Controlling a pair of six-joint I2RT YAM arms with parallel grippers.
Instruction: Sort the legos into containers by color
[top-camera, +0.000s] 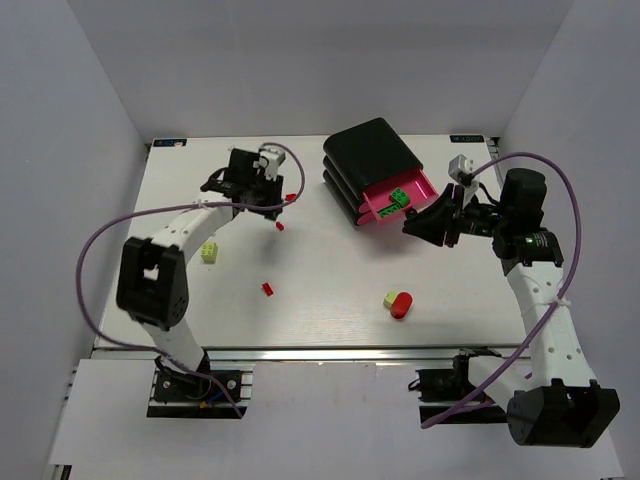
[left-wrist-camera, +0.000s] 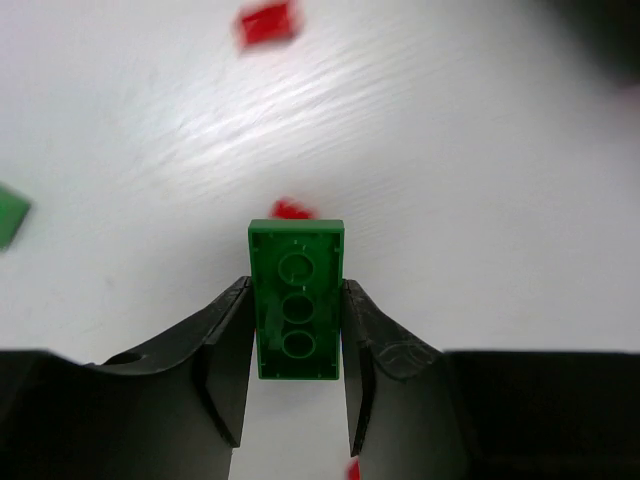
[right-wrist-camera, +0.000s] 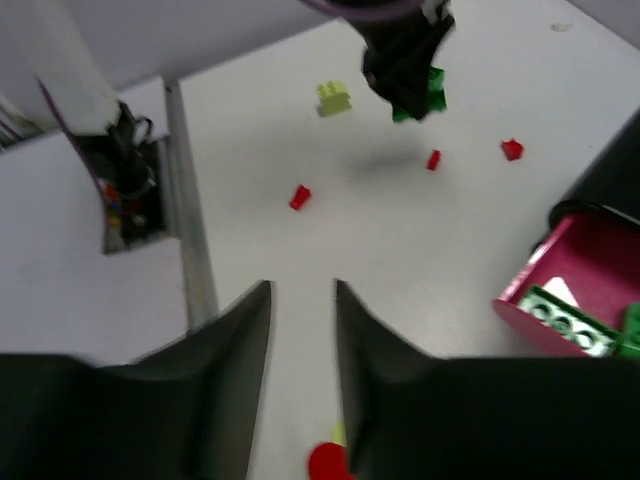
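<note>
My left gripper (left-wrist-camera: 297, 330) is shut on a dark green brick (left-wrist-camera: 297, 300), held lengthwise between both fingers above the table. In the top view this gripper (top-camera: 274, 203) hangs at the back left, near two red bricks (top-camera: 291, 197) (top-camera: 280, 226). The black cabinet (top-camera: 368, 158) stands at the back centre with one pink drawer (top-camera: 428, 186) pulled open, and green bricks (top-camera: 400, 198) lie in it. My right gripper (top-camera: 412, 226) is open and empty just in front of that drawer. It is also open in the right wrist view (right-wrist-camera: 302, 300).
A yellow-green brick (top-camera: 209, 252) lies at the left. A red brick (top-camera: 267, 289) lies at centre front. A yellow-green brick (top-camera: 391, 298) and a red piece (top-camera: 401, 304) lie together at front right. White walls close in the table on three sides.
</note>
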